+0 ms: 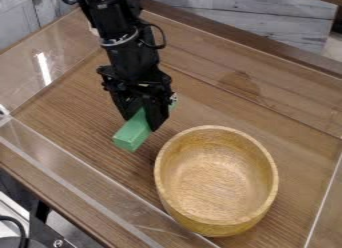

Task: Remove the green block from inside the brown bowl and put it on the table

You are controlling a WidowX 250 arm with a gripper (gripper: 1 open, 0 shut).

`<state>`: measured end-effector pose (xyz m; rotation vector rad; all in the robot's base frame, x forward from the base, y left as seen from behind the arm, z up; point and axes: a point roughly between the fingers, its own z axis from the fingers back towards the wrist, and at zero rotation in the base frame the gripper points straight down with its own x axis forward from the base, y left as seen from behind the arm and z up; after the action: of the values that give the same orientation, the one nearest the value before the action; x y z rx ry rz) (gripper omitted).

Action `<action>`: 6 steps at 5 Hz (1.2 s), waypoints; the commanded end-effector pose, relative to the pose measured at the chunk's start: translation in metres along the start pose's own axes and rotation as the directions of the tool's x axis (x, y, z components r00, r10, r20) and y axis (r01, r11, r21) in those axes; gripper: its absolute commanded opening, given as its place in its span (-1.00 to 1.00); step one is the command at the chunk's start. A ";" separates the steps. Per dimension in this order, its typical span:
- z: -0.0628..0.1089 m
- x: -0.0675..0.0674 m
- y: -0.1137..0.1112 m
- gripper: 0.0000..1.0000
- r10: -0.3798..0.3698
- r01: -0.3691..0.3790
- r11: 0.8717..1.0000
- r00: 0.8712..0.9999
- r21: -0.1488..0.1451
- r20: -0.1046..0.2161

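Observation:
The green block (132, 134) hangs tilted just left of the brown bowl (215, 179), its lower end at or very near the table (254, 92). My black gripper (139, 118) comes down from the upper left and is shut on the block's middle. The bowl holds nothing and sits to the gripper's lower right, apart from the block by a small gap.
Clear acrylic walls (80, 187) edge the tabletop at the front and left. A grey marbled surface (267, 17) runs behind the table. The arm (114, 27) slants over the table's left half.

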<state>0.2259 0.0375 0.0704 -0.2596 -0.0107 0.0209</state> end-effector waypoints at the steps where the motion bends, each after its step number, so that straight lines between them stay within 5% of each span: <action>1: 0.013 0.012 0.004 -1.00 -0.010 0.010 1.000 0.999 0.008 0.051; 6: 0.014 0.018 0.012 -1.00 -0.010 0.011 1.000 0.999 -0.014 0.053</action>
<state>0.2326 0.0467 0.0684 -0.2915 -0.0090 0.0239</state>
